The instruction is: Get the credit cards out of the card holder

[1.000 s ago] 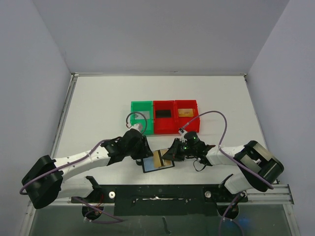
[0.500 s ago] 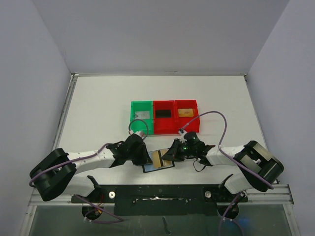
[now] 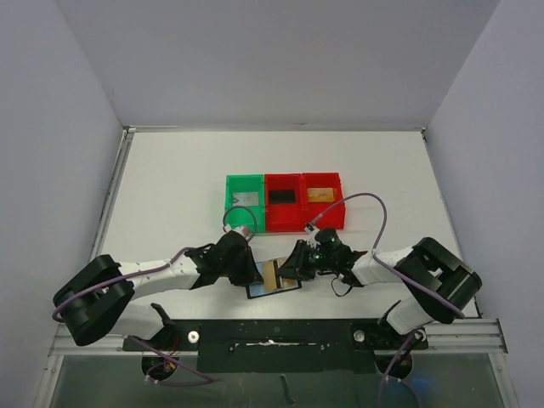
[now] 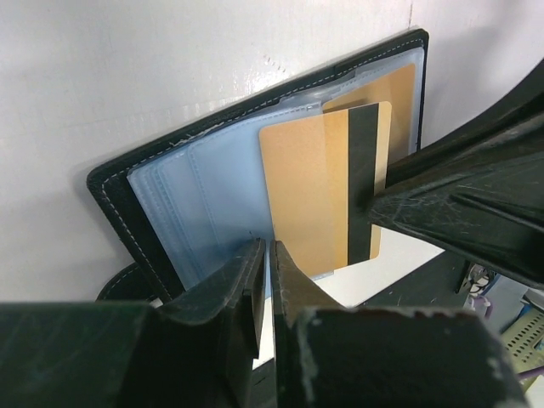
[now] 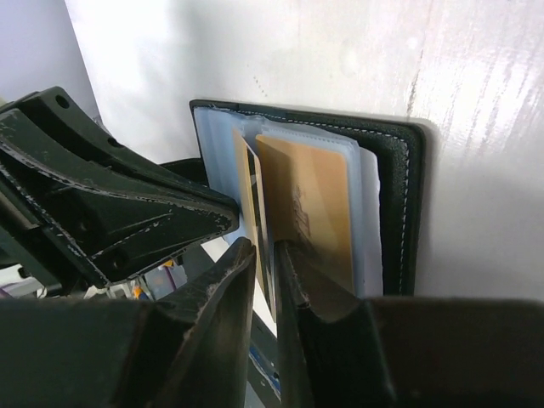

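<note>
Left jaws: closed to a thin slit, pressing on the bluish clear pockets of the card holder point(image 4: 127, 195) beside the striped gold card; fingers point(image 4: 229, 297) side by side, almost touching.

Right jaws: closed on the striped gold card point(image 4: 314, 195), gripping its edge from the side opposite the left jaws; seen nearly edge-on between the fingers in the right wrist view point(image 5: 249, 183).

Striped gold card: gold with a dark band, standing partly out of the pockets, tilted across the open holder.

Second gold card point(image 5: 310, 204): just behind the gripped one, seated inside a clear pocket.

Card holder: black, stitched rim, lying open on the tabletop point(image 3: 170, 195) under the two jaws point(image 3: 257, 290).

Green bin point(image 3: 245, 180): beyond the left jaws, well apart; holds a pale grey card point(image 3: 246, 200).

Middle red bin point(image 3: 283, 180): touching the green bin, beyond the gap between the jaws; holds a black card point(image 3: 282, 195).

End red bin point(image 3: 323, 178): touching the middle one, beyond the right jaws; holds a third gold card point(image 3: 320, 195).
</note>
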Robot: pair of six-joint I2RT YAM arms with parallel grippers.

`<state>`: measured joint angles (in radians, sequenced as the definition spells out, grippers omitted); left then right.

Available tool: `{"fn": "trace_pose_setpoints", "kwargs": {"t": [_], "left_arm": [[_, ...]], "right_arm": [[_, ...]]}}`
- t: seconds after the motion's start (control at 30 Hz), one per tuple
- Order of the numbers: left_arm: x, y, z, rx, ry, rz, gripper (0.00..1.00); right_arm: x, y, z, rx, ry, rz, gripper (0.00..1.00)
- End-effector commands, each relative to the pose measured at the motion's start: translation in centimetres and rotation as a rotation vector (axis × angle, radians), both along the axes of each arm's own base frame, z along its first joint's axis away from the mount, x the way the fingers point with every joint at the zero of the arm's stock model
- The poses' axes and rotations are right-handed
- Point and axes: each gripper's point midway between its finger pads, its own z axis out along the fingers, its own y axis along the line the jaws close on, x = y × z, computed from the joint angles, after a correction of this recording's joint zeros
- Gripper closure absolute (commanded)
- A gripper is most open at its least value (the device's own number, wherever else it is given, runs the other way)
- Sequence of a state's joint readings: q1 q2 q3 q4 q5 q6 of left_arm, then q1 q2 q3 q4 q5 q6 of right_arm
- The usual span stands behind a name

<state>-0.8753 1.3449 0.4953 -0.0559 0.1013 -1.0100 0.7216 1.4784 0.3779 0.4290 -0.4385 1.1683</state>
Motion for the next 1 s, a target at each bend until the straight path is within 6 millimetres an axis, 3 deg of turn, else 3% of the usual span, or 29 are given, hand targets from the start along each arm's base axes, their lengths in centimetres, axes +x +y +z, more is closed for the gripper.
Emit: {"fn": "trace_pose_setpoints", "kwargs": {"t": [0.0,0.27,0.33,0.4,0.53,0.77,0.97], "left_arm": [[-0.17,0.98,-1.32,0.067,0.01,-0.009,0.92],[-0.05,1.15,-1.03,0.063,0.0,0.009,0.93],[0.0,1.14,-0.89,0.064,-0.004,0.01,0.93],[0.14,1.19,-0.81,0.068,-0.006,0.012,0.93],[0.21,1.13,-0.75,0.071,-0.008,0.009,0.93],[0.15,0.99,-0.68,0.067,-0.007,0.0,0.93],[0.23,1.33,-0.47,0.076,-0.017,0.008,0.93]], "right_arm": [[0.85,2.05,2.04,0.1,-0.049,0.032,0.82],[0.92,1.97,1.47,0.089,-0.045,0.016,0.84],[0.81,1.96,1.55,0.092,-0.051,0.025,0.93],[0.72,1.77,1.42,0.083,-0.05,0.027,0.96],[0.68,1.4,1.23,0.069,-0.052,0.019,0.95],[0.91,2.11,1.27,0.073,-0.049,0.032,0.85],[1.01,1.77,1.19,0.055,-0.055,0.018,0.96]]}}
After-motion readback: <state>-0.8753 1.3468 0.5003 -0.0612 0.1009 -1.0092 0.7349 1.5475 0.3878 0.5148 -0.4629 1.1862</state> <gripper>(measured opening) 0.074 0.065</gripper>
